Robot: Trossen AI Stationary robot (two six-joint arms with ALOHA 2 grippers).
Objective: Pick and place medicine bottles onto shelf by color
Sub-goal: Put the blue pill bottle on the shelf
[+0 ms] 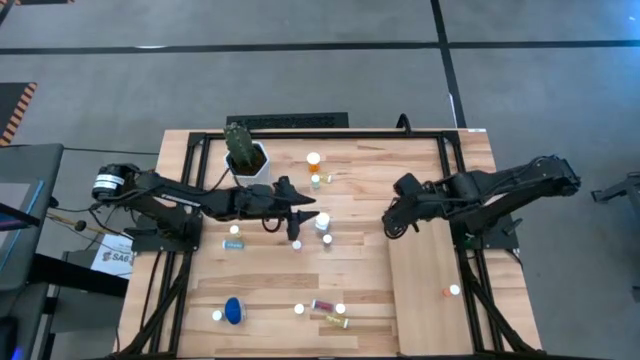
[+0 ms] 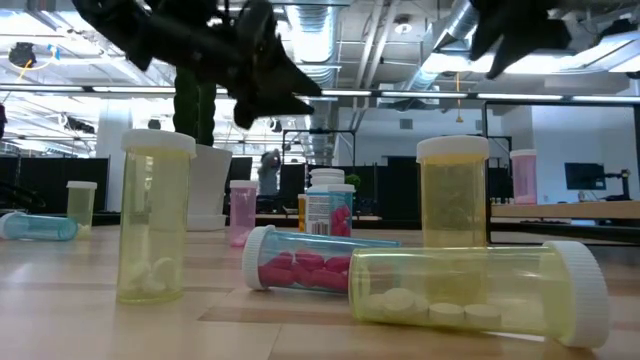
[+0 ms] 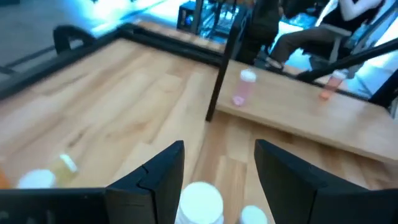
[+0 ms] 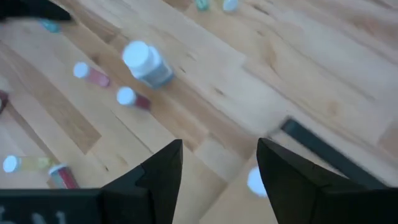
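Wood tabletop [image 1: 360, 170]: is carrying both arms' work area; striped planks are running across it.
Left arm: is reaching in from the left edge toward the table's middle.
White pot with cactus [image 1: 247, 155]: is standing near the far edge, just behind the left arm.
Blue bottle [image 1: 233, 311]: is lying near the front edge, left of centre, with a white-capped bottle [image 1: 217, 315] just beside it.
Left gripper [image 1: 305, 213]: is hovering above the table's middle; in the left wrist view its fingers [image 3: 163, 174] are standing apart, with a white cap [image 3: 200, 200] showing below the gap and nothing clamped.
Orange bottle [image 1: 314, 160]: is standing upright toward the far edge, with a small teal bottle [image 1: 316, 180] just in front of it.
Large white bottle [image 1: 323, 222]: is standing just right of the left gripper's tip.
Pink bottle [image 2: 300, 268] and yellow-green bottle [image 2: 470, 296]: are lying on their sides near the front, touching or nearly so.
Right gripper [image 1: 390, 225]: is hanging over the shelf's left edge; its fingers [image 4: 163, 171] are standing apart, gripping nothing.
Pink-bodied bottle [image 3: 244, 87]: is standing on the shelf near that edge.
Shelf [image 1: 425, 300]: pale panel, is lying on the table's right part.
Orange-bodied bottle [image 1: 452, 291]: is sitting on the shelf toward the front, well apart from the right gripper.
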